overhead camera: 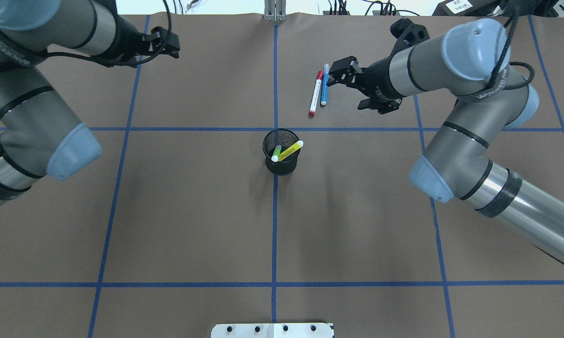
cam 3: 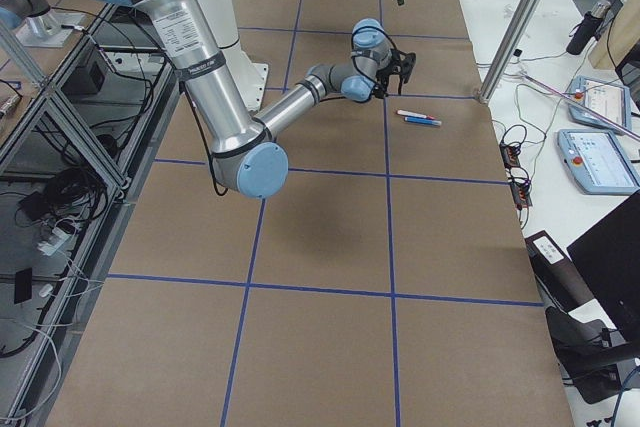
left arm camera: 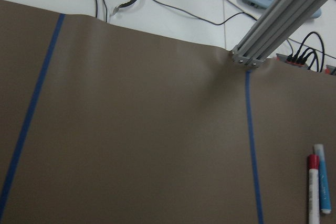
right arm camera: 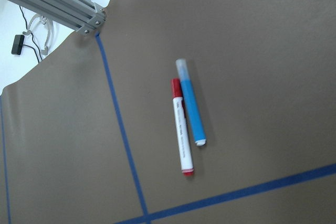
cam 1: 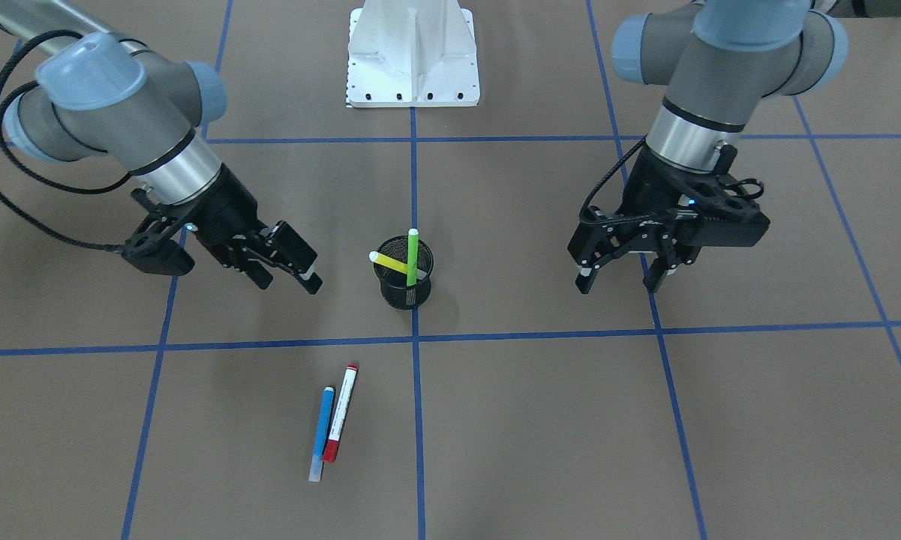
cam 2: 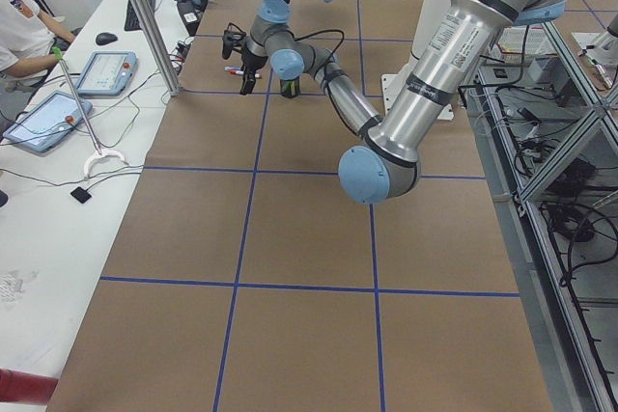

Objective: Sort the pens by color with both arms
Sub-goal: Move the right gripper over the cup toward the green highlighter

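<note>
While the lime green marker [cam 1: 412, 262] and the yellow marker [cam 1: 388, 262] stand in the black mesh cup [cam 1: 407, 294] at the middle of the brown worktop [cam 1: 555, 435], the other two pens lie flat on the paper farther from the robot. The green one stands almost upright, and the yellow one leans over the cup's rim with its pale end towards the robot's right. The cup sits on the centre line of the blue tape grid [cam 1: 660, 327], just on the robot's side of a crossing. Beyond that crossing and a little to the robot's right of the centre line, the blue marker [cam 1: 321, 431] and the white marker with red ends [cam 1: 340, 420] lie side by side, nearly parallel and just beside each other. The blue one's pale end points away from the robot. The right hand [cam 1: 289, 281] hangs above the worktop on the robot's right of the cup, tilted down towards the pens' side. Its fingers are parted and grip nothing, and the right wrist view looks down on the two lying markers. The left hand [cam 1: 620, 283] hovers on the cup's other side, well apart from all four pens, with its fingers spread wide and nothing between them. The left wrist view shows mostly bare paper, with the same two markers at its lower right corner. The white pedestal [cam 1: 412, 60] stands at the robot's edge of the worktop, in line with the cup
</note>
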You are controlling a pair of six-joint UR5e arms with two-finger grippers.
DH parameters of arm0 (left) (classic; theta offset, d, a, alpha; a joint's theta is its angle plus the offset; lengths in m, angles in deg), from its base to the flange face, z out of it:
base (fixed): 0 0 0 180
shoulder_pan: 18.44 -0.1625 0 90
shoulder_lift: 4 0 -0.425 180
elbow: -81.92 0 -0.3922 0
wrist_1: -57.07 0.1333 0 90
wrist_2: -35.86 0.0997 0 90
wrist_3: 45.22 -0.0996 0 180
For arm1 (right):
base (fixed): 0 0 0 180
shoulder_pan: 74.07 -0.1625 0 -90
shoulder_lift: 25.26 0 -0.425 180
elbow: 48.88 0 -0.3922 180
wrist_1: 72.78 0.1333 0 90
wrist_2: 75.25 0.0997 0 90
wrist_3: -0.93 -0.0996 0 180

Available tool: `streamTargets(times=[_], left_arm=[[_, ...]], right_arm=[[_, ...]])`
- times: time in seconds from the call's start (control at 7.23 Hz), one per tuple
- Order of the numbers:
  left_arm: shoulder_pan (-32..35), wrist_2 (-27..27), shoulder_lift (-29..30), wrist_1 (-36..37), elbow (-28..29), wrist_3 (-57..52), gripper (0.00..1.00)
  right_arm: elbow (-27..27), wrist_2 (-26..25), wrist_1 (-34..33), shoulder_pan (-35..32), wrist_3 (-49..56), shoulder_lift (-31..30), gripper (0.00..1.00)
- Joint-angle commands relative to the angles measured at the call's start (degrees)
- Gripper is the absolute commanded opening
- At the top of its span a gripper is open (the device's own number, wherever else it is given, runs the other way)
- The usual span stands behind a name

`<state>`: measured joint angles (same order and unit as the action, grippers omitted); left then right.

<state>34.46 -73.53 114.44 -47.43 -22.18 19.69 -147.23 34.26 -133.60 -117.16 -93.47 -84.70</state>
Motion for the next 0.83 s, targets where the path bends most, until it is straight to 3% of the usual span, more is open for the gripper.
streamTargets(times=[0.0, 0.14, 0.28, 0.69], left_arm=[[3.9, -6.6, -7.9, 0.4, -3.0, -6.7, 0.99], [4.1, -7.1, -9.5, -0.2, -3.4, -6.8, 0.99], [4.7, -7.2, -11.6, -0.3, -4.2, -8.5, 0.99], [6.8, -9.2, -13.7, 0.5, -3.7, -12.7, 0.99]], right_arm=[[-6.8, -15.1, -18.5, 10.9, -0.8, 6.9, 1.00], [-6.4, -22.3, -28.6, 15.9, -0.8, 13.4, 1.00], [-6.4, -28.6, -32.0, 20.5, -1.0, 15.0, 0.99], [2.0, -38.5, -33.4, 24.6, 0.4, 18.1, 0.91]])
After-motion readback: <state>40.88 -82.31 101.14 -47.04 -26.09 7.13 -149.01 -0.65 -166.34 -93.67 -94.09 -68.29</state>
